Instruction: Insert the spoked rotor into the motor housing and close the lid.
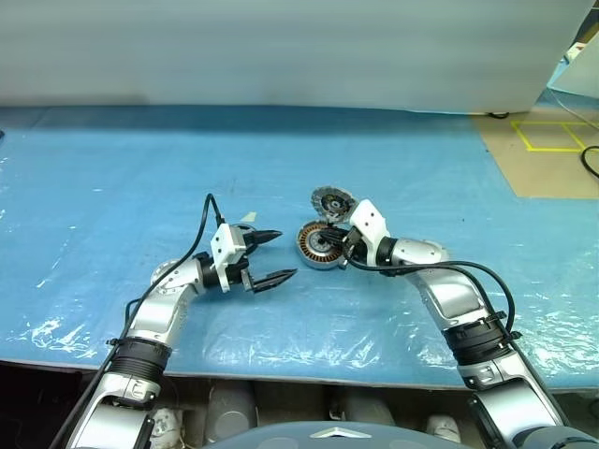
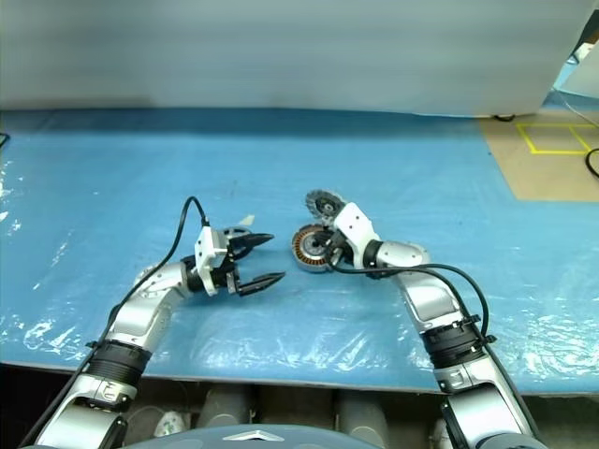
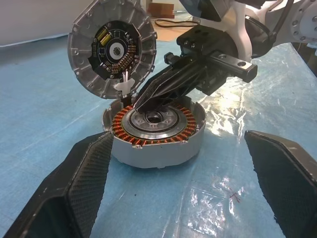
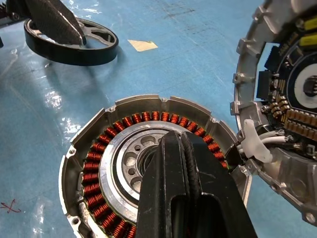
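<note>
Motor housing (image 3: 154,130) on blue tabletop (image 1: 112,187), rotor lying outside; lid (image 3: 113,48) propped upright at its rim. Right tool (image 3: 143,101) pinched shut over centre; left tool (image 1: 273,258) wide, empty. Probably heavy, rigid, slippery metal: grip lid's ribbed edge.

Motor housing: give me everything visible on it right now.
The motor housing is a short, round, silver-grey metal cylinder sitting upright on the blue sheet. Inside, a ring of copper-brown windings surrounds a pale silver hub with holes. Its lid stands open at the far rim, circuit side showing, joined by white wires. The shut right claw reaches over its centre.
</note>
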Robot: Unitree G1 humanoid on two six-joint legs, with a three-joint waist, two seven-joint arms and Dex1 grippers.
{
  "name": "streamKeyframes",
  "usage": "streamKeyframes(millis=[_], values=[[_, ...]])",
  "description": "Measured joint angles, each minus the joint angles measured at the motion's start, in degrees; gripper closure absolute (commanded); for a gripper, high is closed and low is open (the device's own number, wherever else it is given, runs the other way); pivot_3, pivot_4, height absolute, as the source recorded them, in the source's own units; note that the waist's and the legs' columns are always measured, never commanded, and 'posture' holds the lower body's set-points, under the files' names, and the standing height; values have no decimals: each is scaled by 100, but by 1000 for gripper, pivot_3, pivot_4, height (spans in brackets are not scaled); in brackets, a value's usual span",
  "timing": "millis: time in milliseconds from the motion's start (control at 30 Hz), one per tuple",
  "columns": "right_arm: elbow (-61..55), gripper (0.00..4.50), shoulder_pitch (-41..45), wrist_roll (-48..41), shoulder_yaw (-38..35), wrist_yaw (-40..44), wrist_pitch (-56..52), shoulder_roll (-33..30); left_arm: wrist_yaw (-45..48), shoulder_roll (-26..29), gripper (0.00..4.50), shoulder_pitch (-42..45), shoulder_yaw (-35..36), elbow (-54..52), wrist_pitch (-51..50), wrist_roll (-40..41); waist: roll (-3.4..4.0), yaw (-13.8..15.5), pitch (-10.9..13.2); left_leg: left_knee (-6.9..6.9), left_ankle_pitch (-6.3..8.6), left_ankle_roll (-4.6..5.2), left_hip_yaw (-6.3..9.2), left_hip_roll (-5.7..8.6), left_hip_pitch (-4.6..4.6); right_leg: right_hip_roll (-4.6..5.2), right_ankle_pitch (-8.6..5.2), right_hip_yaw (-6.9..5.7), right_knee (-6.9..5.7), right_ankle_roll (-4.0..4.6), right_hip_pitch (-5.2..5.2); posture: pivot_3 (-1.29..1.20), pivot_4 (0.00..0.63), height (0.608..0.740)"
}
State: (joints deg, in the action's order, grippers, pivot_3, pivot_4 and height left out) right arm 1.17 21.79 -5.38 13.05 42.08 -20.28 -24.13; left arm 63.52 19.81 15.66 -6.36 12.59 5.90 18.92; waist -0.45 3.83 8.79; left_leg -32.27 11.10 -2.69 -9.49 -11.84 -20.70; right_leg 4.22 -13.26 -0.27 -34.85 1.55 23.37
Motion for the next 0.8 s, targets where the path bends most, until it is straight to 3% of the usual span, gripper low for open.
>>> streamKeyframes(millis=[500,800], values=[[-167,4478,-40,371,293,34,34,-240,8,-7,0,5,-4,19,3,-1,-1,5,-1,8,2,1,-6,0,45,1,-1,10,6,0,-36,0,150,740],[-485,4478,-46,-164,75,523,-723,-283,14,-20,0,23,-19,69,9,-4,-1,0,-1,16,3,3,-16,-1,47,0,-2,16,7,0,-29,0,150,740]])
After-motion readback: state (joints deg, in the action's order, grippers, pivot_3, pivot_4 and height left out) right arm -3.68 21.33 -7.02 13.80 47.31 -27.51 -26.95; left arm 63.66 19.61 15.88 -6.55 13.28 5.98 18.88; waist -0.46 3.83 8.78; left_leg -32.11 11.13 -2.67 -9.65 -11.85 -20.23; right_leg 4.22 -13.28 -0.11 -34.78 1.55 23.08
